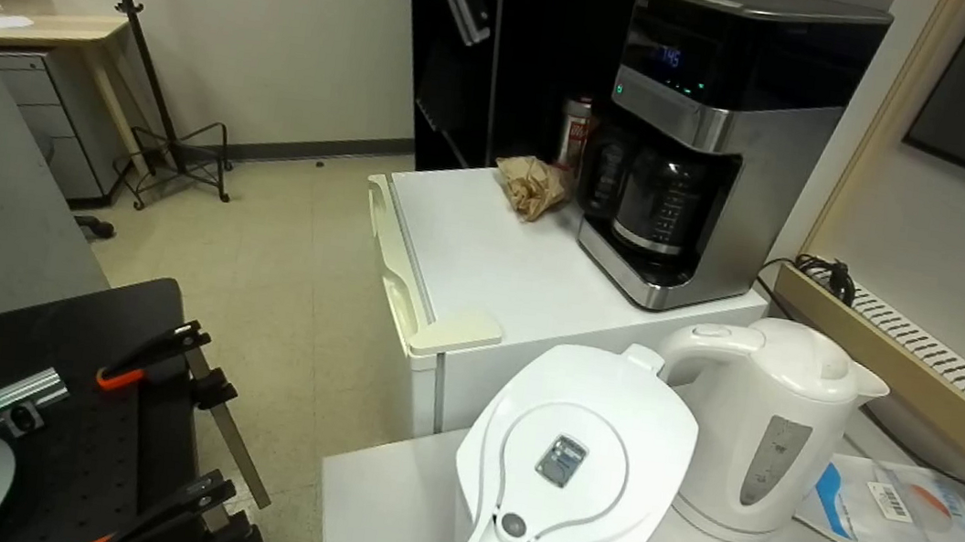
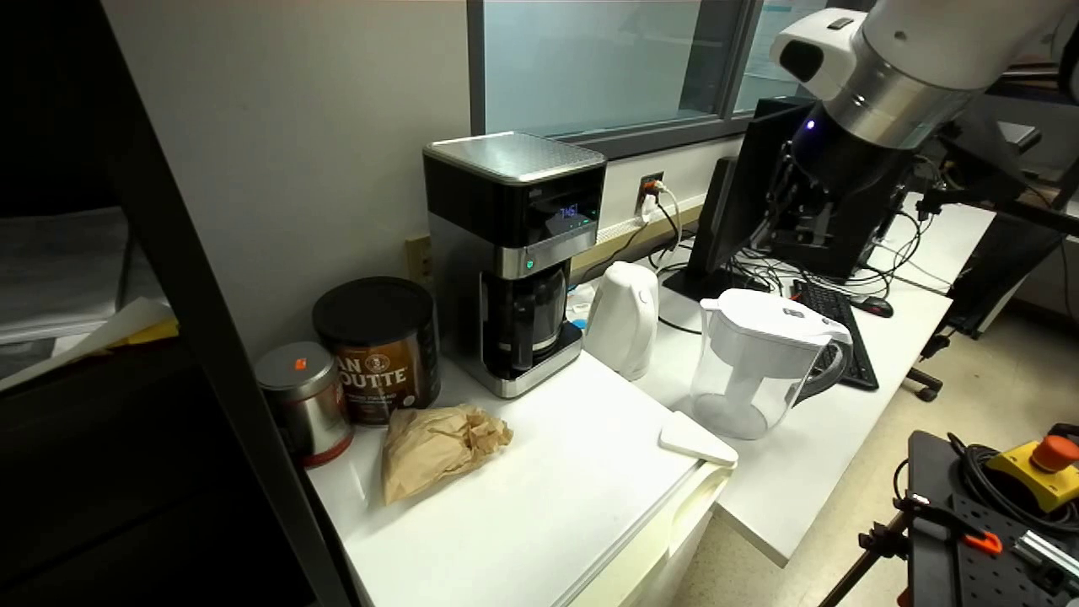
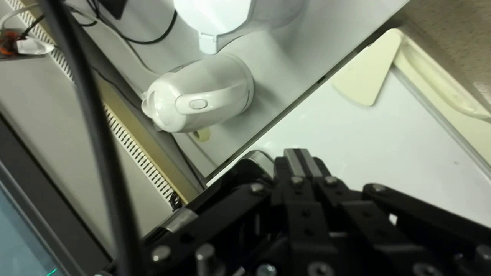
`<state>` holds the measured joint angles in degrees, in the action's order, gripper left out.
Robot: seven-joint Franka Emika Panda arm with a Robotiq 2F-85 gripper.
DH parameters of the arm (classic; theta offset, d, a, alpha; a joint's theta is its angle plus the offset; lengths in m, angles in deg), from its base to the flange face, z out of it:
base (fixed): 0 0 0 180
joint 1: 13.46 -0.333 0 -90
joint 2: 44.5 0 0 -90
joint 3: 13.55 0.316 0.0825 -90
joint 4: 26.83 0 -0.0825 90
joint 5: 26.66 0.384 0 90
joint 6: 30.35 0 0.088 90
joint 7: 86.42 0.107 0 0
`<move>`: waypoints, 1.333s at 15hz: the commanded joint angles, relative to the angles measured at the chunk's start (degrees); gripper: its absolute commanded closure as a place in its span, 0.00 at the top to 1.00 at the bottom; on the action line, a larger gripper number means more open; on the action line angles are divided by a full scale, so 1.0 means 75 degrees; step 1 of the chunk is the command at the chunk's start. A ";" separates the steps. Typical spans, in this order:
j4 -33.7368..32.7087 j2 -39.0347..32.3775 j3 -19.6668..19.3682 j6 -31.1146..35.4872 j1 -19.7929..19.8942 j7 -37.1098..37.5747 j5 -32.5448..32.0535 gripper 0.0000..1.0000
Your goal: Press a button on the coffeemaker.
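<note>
Coffeemaker: the coffeemaker [image 2: 506, 265] stands upright on the white surface [image 2: 539, 506], its back near the wall [image 2: 278, 152] and its front turned outward, which leaves its controls where I can reach them.
My hand: my hand [image 3: 301, 158] hangs in the air, apart from the coffeemaker in both exterior views. The wrist view shows my fingertips [image 3: 293, 163] pressed together, nothing visible between them. I judge that right for this job: together they make one firm tip for pushing, and nothing here needs gripping.
Controls: a blue display [image 1: 670, 56] and small green lights [image 1: 685, 87] sit on the black upper front; another glows on the silver band [image 2: 560, 250] below. I can't read the markings, so which button is meant stays uncertain.
Carafe: the carafe [image 1: 662, 196] sits in its recess, presumably to catch the coffee.
Neighbours: the kettle [image 1: 730, 430] and jug [image 1: 580, 412] stand on the adjoining surface [image 1: 391, 490]. A paper bag [image 2: 442, 447] lies by two tins [image 2: 379, 371], probably kept close as supplies. None seems to block the front.
Press: not yet made, I judge. I'd come straight at the panel, gently; a hard shove might slide the coffeemaker back.
</note>
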<state>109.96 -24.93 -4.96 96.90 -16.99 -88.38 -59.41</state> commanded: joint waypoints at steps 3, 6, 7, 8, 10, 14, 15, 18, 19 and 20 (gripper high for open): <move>-0.0229 -0.0984 -0.0021 0.1541 0.0439 0.1147 -0.1714 0.01; -0.0490 -0.1581 -0.0097 0.2164 0.0551 0.1896 -0.2525 0.01; -0.0598 -0.1757 -0.0145 0.2305 0.0548 0.2090 -0.2703 0.01; -0.0748 -0.1957 -0.0189 0.2421 0.0549 0.2324 -0.2903 0.01; -0.1060 -0.2315 -0.0286 0.2567 0.0520 0.2732 -0.3244 0.01; -0.1696 -0.2971 -0.0483 0.2721 0.0439 0.3382 -0.3755 0.01; -0.1857 -0.3130 -0.0526 0.2728 0.0418 0.3541 -0.3879 0.01; -0.2280 -0.3547 -0.0433 0.2775 0.0557 0.3949 -0.4195 0.00; -0.2408 -0.3676 -0.0444 0.2767 0.0554 0.4076 -0.4272 0.00; -0.2543 -0.3813 -0.0450 0.2775 0.0553 0.4166 -0.4340 0.00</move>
<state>94.99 -49.72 -7.94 116.47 -12.84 -60.08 -89.44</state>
